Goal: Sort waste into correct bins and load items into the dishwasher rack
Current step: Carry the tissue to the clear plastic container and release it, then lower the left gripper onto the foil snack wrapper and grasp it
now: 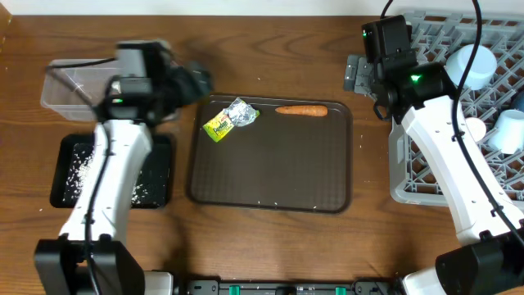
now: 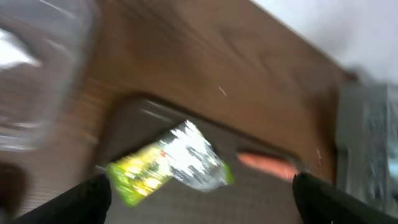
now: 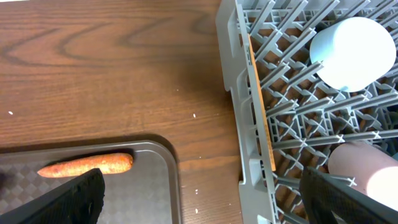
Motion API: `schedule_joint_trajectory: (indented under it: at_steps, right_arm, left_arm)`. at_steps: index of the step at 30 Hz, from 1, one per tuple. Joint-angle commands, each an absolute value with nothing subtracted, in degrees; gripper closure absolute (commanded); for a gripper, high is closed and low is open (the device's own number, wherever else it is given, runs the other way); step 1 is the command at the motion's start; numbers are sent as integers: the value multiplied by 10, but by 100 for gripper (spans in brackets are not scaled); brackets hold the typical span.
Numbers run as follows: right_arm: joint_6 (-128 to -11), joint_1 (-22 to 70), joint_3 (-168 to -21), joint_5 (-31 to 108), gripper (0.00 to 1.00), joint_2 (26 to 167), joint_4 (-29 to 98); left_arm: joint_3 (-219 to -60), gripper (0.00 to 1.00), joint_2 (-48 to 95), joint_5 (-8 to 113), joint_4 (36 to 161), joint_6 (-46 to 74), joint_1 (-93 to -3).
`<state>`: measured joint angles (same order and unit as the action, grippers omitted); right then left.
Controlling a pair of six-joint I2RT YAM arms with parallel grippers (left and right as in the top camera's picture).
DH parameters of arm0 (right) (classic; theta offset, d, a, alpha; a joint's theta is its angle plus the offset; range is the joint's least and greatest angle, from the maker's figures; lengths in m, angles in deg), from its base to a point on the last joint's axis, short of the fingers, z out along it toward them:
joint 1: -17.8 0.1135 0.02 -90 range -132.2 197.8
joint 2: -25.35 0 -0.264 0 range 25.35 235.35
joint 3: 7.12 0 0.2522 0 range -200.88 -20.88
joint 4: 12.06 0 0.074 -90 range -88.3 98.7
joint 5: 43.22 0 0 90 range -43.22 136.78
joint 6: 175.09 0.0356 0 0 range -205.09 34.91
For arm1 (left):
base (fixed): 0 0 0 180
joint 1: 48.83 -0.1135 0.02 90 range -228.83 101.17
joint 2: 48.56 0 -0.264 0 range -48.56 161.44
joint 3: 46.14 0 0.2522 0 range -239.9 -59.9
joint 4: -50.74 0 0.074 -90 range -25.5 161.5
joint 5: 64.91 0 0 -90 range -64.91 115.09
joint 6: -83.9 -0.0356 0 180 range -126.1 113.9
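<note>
Jaws spread wide, the left gripper point(image 1: 195, 82) hangs above the far-left corner of the brown serving tray point(image 1: 270, 176), holding nothing and touching nothing. Its blurred wrist view shows the two dark fingertips point(image 2: 87, 199) well apart, with the yellow-green wrapper point(image 2: 168, 165) lying on the tray between and beyond them, silver foil showing. The carrot point(image 1: 301, 110) lies to the wrapper's right, along the tray's far edge.

The clear tub point(image 1: 70, 90) sits on the table point(image 1: 270, 49) at far left, beside the left arm. The black tray point(image 1: 160, 176) lies just nearer, strewn with white rice point(image 1: 82, 168).

The right gripper point(image 1: 354, 74) is likewise fully parted and empty. It is poised over bare wood between the serving tray's far-right corner and the left wall of the grey rack point(image 1: 409, 184). Its wrist view takes in the carrot's right end at lower left. Inside the rack sit a light blue bowl point(image 1: 471, 61) at the far side and white cups point(image 1: 509, 131) to the right.
</note>
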<state>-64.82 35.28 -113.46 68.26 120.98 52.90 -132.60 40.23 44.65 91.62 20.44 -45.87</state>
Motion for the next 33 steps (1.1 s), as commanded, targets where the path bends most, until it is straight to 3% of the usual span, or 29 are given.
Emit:
schedule_joint_trajectory:
  at_steps: [1,9,33]
  right_arm:
    - [-654,348,-1138,692,1,1214,529]
    - [-654,348,-1138,692,1,1214,529]
    - [-654,348,-1138,692,1,1214,529]
  left_arm:
    - [-1332,4,415,454,921,190,-417]
    - [-1332,1,457,450,921,193,-341]
    - [-1331,2,574,451,905,217,-305]
